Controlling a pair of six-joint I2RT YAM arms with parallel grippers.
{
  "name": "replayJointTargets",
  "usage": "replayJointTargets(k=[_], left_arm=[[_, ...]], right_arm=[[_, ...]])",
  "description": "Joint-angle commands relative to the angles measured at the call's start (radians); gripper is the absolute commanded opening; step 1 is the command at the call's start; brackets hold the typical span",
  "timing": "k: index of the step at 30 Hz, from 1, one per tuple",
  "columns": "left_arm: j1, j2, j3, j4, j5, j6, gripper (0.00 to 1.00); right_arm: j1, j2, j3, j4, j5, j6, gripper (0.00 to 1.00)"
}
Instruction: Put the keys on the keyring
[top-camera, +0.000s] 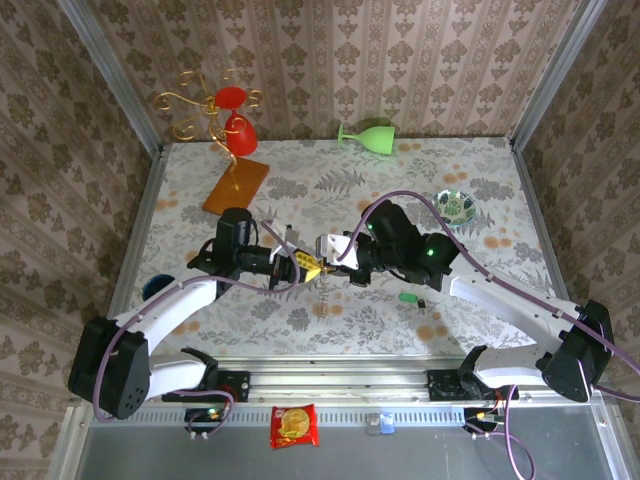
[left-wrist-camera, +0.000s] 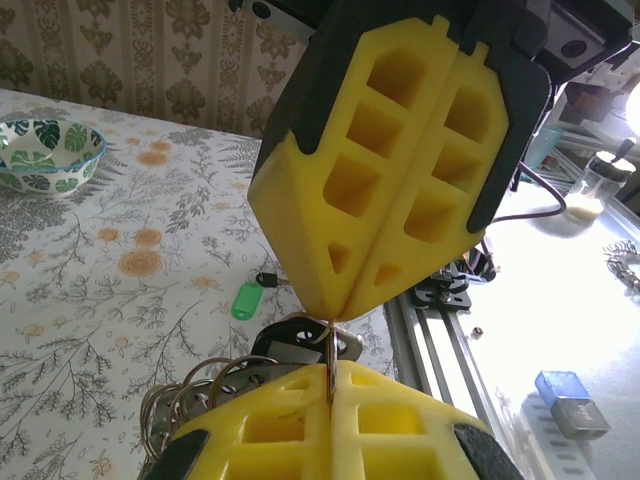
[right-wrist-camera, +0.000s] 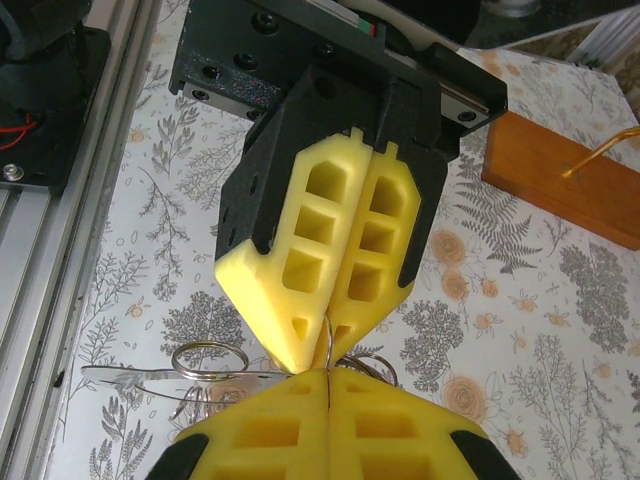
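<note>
Both arms meet over the middle of the worktop (top-camera: 300, 330), claw tips facing each other.

Left claw (left-wrist-camera: 330, 380): closed. A thin metal wire enters the seam between its yellow pads.

Right claw (left-wrist-camera: 335, 305): closed, pads pressed flat together, tip pinching the same wire. The two tips are nearly touching, with only a short run of wire visible between them.

Keyring (top-camera: 325, 288): held up off the worktop between the two claws. A short length hangs below the tips in the top view. In the wrist views, several round wire loops bunch beside the pads. I cannot tell which loop each claw has.

Keys: both lie flat on the worktop, apart from the keyring, on the right arm's side.
- Green key (left-wrist-camera: 245, 299): green head plain to see.
- Dark key (left-wrist-camera: 266, 279): just beside the green one; too small to tell if they touch.

Also on the worktop:
- leaf-patterned bowl (top-camera: 455, 205), far right
- green goblet (top-camera: 368, 135), on its side at the back wall
- wooden stand (top-camera: 237, 188), back left
</note>
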Motion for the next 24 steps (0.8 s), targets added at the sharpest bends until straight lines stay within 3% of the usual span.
replayJointTargets(k=[1,19,24], left_arm=[[0.014,0.009,0.056,-0.045,0.008,0.044,0.0],[0.032,0.02,0.088,-0.082,-0.016,0.016,0.0],[0.032,0.014,0.084,-0.092,0.01,0.037,0.0]], right_arm=[[0.027,-0.024,0.03,-0.068,-0.019,-0.024,0.0],[0.118,-0.018,0.03,-0.172,0.102,-0.122,0.0],[0.119,-0.013,0.026,-0.114,0.179,-0.092,0.0]])
